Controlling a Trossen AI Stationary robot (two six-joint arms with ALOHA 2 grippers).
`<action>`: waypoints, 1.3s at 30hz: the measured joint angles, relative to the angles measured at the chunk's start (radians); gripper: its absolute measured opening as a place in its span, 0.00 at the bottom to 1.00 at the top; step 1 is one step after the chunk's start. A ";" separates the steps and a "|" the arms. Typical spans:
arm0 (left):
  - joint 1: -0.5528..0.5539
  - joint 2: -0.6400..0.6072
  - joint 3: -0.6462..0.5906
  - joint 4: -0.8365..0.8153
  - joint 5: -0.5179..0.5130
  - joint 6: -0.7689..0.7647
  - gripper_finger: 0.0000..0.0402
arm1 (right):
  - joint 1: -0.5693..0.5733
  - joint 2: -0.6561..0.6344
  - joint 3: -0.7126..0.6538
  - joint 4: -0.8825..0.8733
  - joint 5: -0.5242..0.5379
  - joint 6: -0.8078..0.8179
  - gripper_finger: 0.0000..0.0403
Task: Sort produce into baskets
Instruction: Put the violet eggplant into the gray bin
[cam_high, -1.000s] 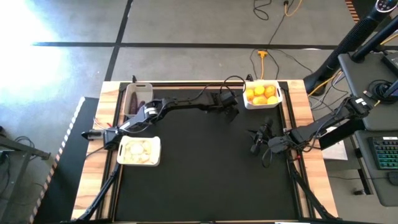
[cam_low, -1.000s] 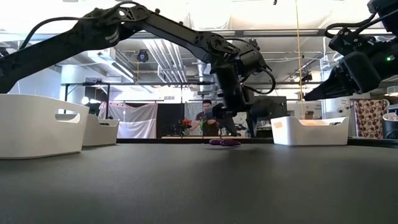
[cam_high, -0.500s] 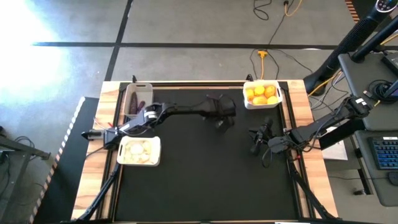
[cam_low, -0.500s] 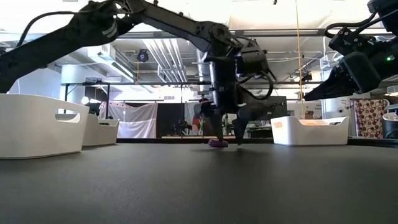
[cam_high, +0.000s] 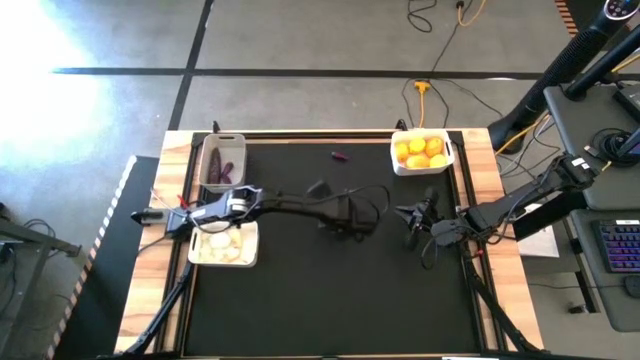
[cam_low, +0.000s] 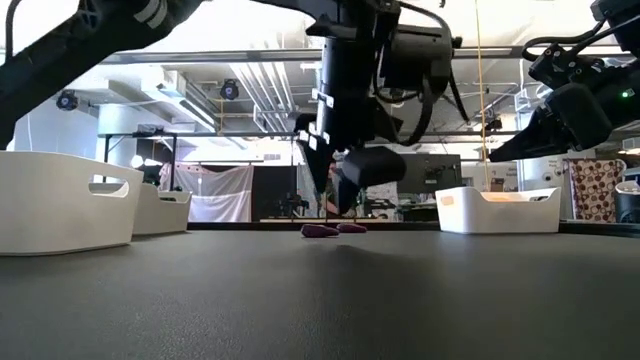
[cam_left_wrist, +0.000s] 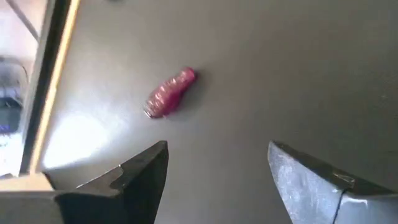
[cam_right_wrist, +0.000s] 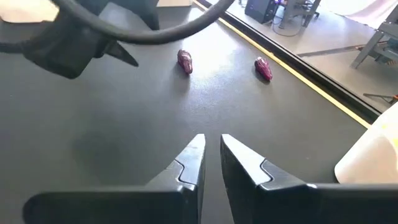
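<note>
Two small purple eggplant pieces (cam_right_wrist: 185, 61) (cam_right_wrist: 263, 68) lie on the black mat near its far edge. One shows in the high view (cam_high: 340, 156) and in the left wrist view (cam_left_wrist: 171, 99). My left gripper (cam_high: 352, 220) hangs open and empty over the mat's middle, on the near side of them (cam_left_wrist: 217, 168). My right gripper (cam_high: 410, 225) waits shut and empty at the mat's right (cam_right_wrist: 211, 146). The greyish basket (cam_high: 221, 160) holds purple pieces. A white basket (cam_high: 224, 243) holds whitish bulbs. Another white basket (cam_high: 422, 152) holds yellow and orange citrus.
The mat has a wooden rim (cam_high: 330, 134) just beyond the eggplant pieces. The left arm (cam_high: 290, 205) stretches across the mat's middle with a looping black cable. A desk with a keyboard (cam_high: 615, 245) stands off the table's right. Open mat lies toward the near edge.
My left gripper has drawn back from the far edge toward the mat's middle and risen, empty. The eggplant pieces it stood over stay on the mat, and now show as two separate pieces in the low view. My right arm has kept still.
</note>
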 joint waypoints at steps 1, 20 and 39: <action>0.001 -0.005 0.000 0.002 -0.005 0.027 0.65 | 0.000 0.000 0.000 0.000 0.000 0.002 0.11; 0.240 -0.037 -0.001 0.077 0.321 0.722 0.65 | 0.000 0.000 -0.009 -0.015 -0.078 0.020 0.11; 0.302 -0.046 -0.195 0.160 0.293 0.898 0.64 | 0.000 0.000 -0.022 -0.014 -0.065 0.008 0.11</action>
